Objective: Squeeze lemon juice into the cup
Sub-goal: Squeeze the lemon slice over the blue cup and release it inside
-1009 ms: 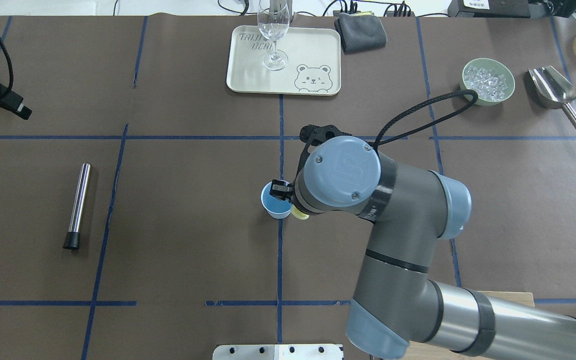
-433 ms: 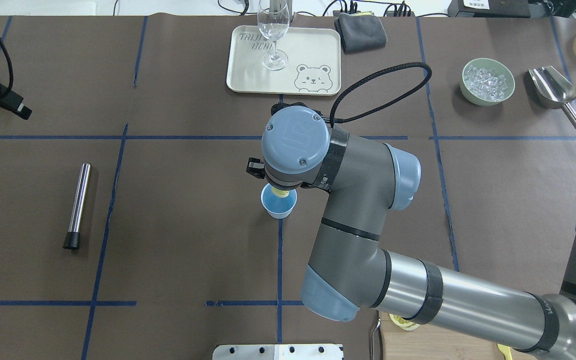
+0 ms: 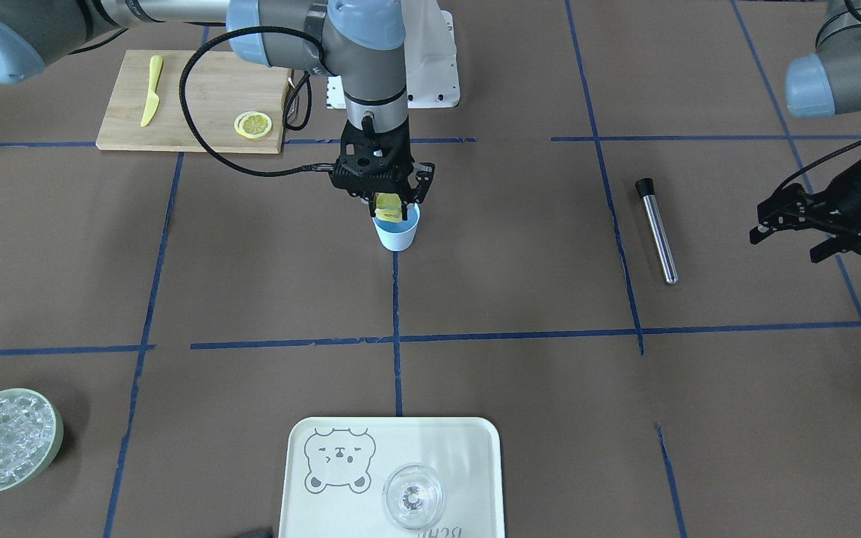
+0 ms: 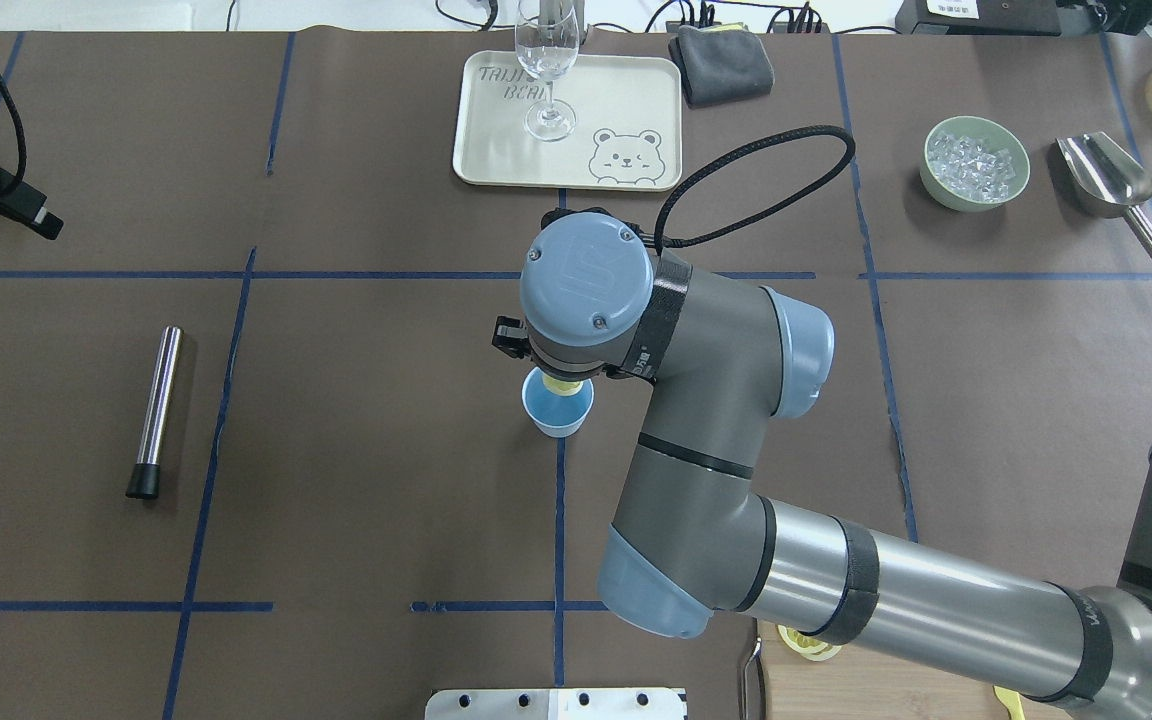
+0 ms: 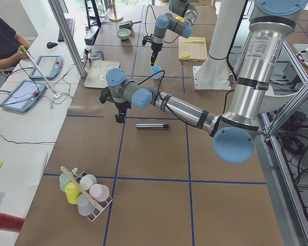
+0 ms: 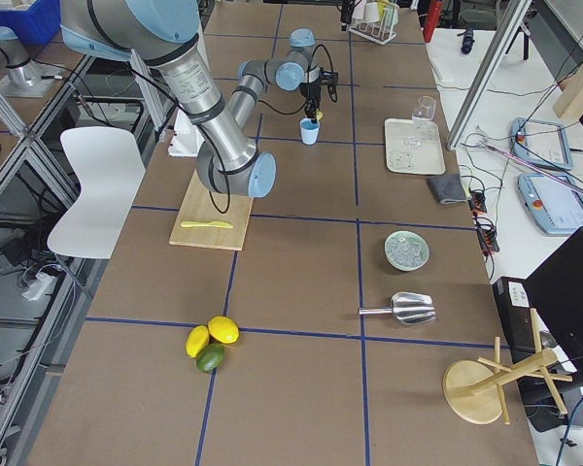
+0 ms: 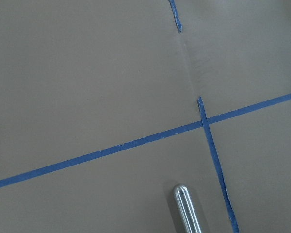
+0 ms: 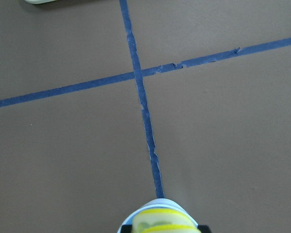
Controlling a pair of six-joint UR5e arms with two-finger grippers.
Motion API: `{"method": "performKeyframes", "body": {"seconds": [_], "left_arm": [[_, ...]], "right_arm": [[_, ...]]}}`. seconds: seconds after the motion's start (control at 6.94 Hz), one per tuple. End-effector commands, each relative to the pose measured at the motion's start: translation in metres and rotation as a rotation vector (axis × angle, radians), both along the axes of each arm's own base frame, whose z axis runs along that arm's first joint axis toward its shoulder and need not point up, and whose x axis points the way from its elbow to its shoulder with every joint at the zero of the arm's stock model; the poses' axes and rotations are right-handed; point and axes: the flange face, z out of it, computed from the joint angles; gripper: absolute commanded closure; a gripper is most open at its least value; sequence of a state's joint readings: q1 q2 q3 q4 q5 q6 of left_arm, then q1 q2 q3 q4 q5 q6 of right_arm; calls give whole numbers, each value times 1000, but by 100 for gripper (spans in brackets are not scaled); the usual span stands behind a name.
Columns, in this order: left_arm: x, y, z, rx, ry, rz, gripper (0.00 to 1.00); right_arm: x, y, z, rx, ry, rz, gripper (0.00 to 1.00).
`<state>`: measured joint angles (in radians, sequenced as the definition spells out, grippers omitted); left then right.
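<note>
Black left gripper [image 3: 782,246] is idling at the overhead's far left, fingers apart, well away from the rod [image 4: 154,410]. At centre, the right gripper [image 3: 389,203] is releasing the lemon [image 3: 389,212] over the cup [image 4: 554,410]. A second ago it was hanging the slice beside the cup's right rim. It has since been swinging round to the far rim, so the slice should now be dropping inside. Overhead, the wrist is hiding all but a yellow sliver. The front view is showing the slice still between the fingers above the mouth, and the right wrist view is showing it there too.
</note>
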<state>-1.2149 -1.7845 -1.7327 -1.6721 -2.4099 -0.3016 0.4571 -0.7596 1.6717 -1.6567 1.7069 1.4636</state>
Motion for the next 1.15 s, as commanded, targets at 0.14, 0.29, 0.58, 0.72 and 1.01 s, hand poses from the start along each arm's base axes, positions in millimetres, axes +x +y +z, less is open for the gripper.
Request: {"method": "performKeyframes", "body": {"seconds": [0.14, 0.29, 0.58, 0.72, 1.01], "left_arm": [[0, 0, -1, 1, 1, 0, 0], [0, 0, -1, 1, 1, 0, 0], [0, -1, 1, -3, 0, -1, 0], [0, 0, 0, -2, 0, -1, 0], [0, 0, 0, -2, 0, -1, 0]], "right_arm": [[-4, -2, 2, 10, -24, 3, 17], [-4, -2, 2, 10, -26, 2, 12], [-4, 1, 1, -7, -37, -29, 0], [1, -3, -1, -16, -45, -31, 0], [8, -9, 0, -17, -47, -37, 0]]}}
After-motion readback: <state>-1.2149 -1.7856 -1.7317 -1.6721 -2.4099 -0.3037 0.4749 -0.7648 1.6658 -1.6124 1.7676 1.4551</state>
